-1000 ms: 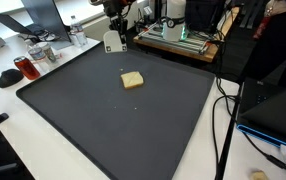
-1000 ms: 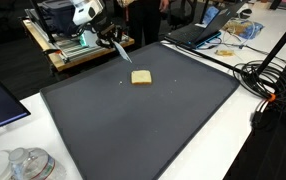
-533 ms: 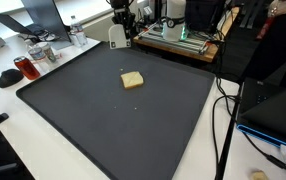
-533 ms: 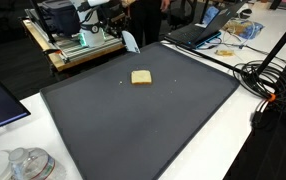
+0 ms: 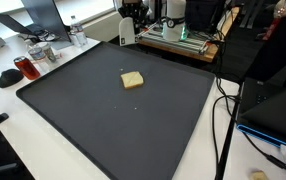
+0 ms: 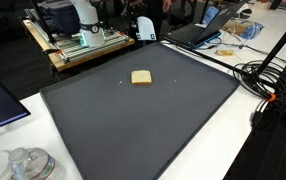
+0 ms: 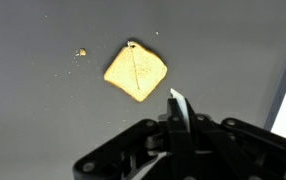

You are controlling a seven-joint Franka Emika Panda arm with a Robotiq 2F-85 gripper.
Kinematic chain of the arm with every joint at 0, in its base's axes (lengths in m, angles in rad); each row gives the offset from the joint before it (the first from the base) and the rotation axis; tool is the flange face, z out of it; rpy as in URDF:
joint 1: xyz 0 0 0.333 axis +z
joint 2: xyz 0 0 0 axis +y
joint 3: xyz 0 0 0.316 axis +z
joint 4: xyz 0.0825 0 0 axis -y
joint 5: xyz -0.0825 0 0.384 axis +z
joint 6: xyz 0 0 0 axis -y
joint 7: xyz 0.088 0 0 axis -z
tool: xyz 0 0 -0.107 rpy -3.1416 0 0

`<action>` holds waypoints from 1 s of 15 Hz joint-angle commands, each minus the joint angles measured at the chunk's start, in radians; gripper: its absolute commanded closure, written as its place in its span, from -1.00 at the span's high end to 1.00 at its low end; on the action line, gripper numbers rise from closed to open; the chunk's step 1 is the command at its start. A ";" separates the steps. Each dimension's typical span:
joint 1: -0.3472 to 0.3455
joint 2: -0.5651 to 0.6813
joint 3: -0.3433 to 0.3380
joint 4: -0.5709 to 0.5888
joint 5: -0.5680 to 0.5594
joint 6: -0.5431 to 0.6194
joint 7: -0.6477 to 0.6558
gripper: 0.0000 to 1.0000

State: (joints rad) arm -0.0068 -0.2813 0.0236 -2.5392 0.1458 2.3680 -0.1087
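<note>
In an exterior view: I counted one bread piece (image 5: 132, 80) on black mat (image 5: 103, 120); gripper (image 5: 127, 32) hung over mat's far edge, well apart from it.
In an exterior view: one bread piece (image 6: 141, 77), one gripper (image 6: 144, 30) beyond it.
Wrist view: one bread piece (image 7: 135, 72), one crumb (image 7: 81, 53) nearby; gripper (image 7: 175, 105) jaws pressed together (whether pinching anything, I couldn't tell).

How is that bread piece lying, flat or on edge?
Flat: the bread piece shows its broad face up on the dark mat, with the gripper apart from it.
</note>
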 commanded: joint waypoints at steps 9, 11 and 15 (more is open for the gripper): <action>0.053 0.252 0.120 0.185 -0.321 -0.033 0.232 -0.98; 0.058 0.329 0.109 0.208 -0.361 -0.026 0.258 -0.98; 0.071 0.451 0.080 0.250 -0.411 0.008 0.321 -0.98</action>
State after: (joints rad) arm 0.0398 0.0771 0.1364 -2.3433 -0.2112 2.3564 0.1499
